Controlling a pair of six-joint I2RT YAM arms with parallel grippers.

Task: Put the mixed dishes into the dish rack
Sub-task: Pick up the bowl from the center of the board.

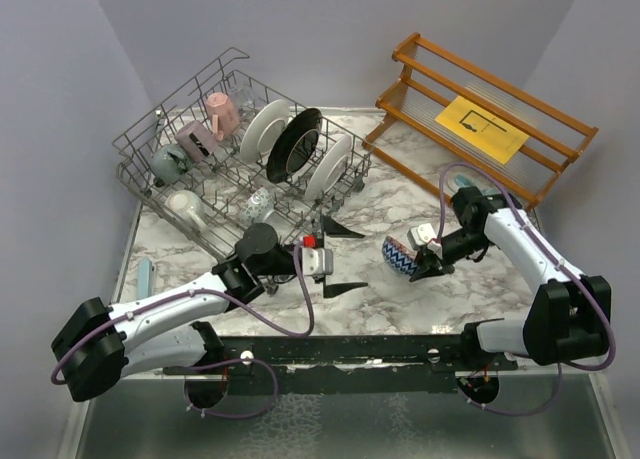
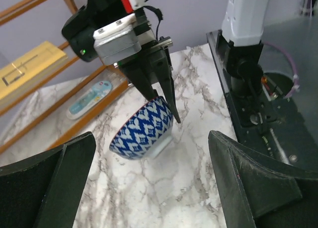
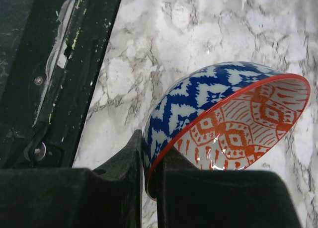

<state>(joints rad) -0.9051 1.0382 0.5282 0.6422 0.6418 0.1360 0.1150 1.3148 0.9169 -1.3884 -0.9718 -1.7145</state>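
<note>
A bowl (image 1: 400,255), blue-patterned outside and red-patterned inside, hangs tilted just above the marble table. My right gripper (image 1: 421,269) is shut on its rim. The right wrist view shows the bowl (image 3: 223,116) with one pad inside the rim and one outside, pinched by that gripper (image 3: 150,176). My left gripper (image 1: 340,259) is open and empty between the rack and the bowl. Its camera faces the bowl (image 2: 141,131) across bare table. The dish rack (image 1: 215,241) at the far left holds several mugs, a clear glass (image 1: 258,204), white plates (image 1: 265,129) and a black-rimmed plate (image 1: 296,144).
An orange-brown wooden shelf (image 1: 500,109) with a yellow sheet (image 1: 480,129) stands at the back right. A light-blue tube (image 2: 89,100) lies at its foot. A teal object (image 1: 145,276) lies at the table's left edge. The arm bases and a black rail (image 1: 400,351) line the near edge.
</note>
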